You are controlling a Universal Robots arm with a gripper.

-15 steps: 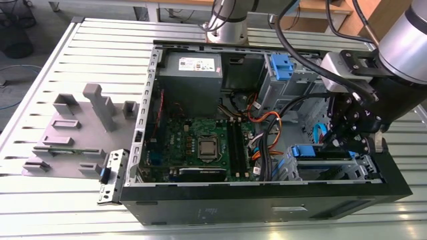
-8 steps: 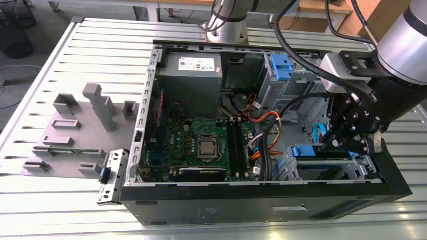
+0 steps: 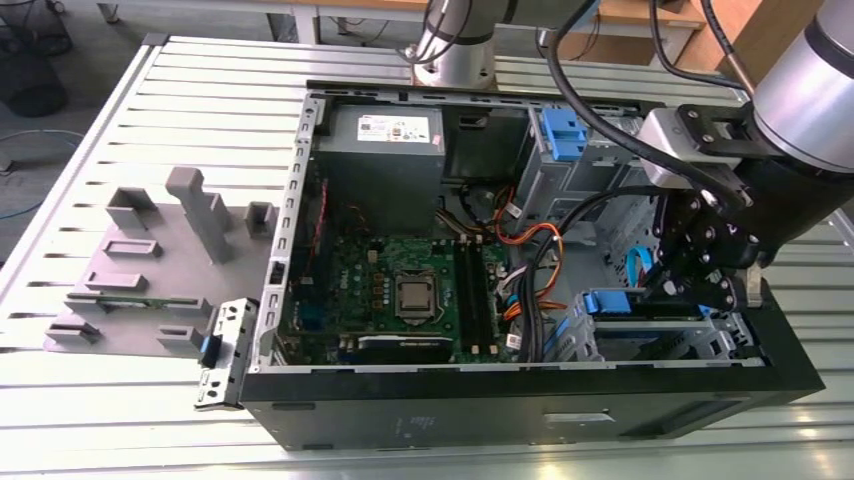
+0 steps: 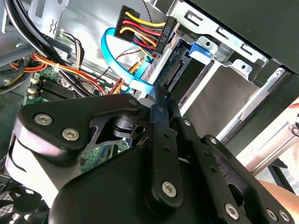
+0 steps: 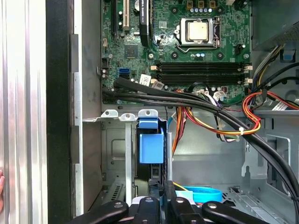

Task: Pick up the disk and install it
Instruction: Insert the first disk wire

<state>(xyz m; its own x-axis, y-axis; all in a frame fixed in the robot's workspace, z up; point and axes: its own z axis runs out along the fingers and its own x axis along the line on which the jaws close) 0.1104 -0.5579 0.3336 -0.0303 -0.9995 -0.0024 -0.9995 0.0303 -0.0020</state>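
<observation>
You see a green motherboard [image 3: 400, 290] in the black computer case [image 3: 534, 415], a blue flat cable [image 4: 114, 60] at upper centre of the second wrist view, red, yellow and orange wires [image 5: 233, 123], and a grey fixture block [image 3: 147, 265] on the silver ribbed table [image 3: 200, 90].

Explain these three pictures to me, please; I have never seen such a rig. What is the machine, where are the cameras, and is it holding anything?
The machine is one robot arm with a black hand at its end. The exterior view looks down on an open black desktop computer case lying on a ribbed metal table. Both wrist views come from cameras riding on the arm. The hand is low inside the case, at the silver metal drive cage by the green motherboard. A flat metal disk with blue plastic rails sits edge-on in that cage, just ahead of the hand. Whether the hand grips it cannot be told. A grey plastic parts holder lies beside the case.
</observation>
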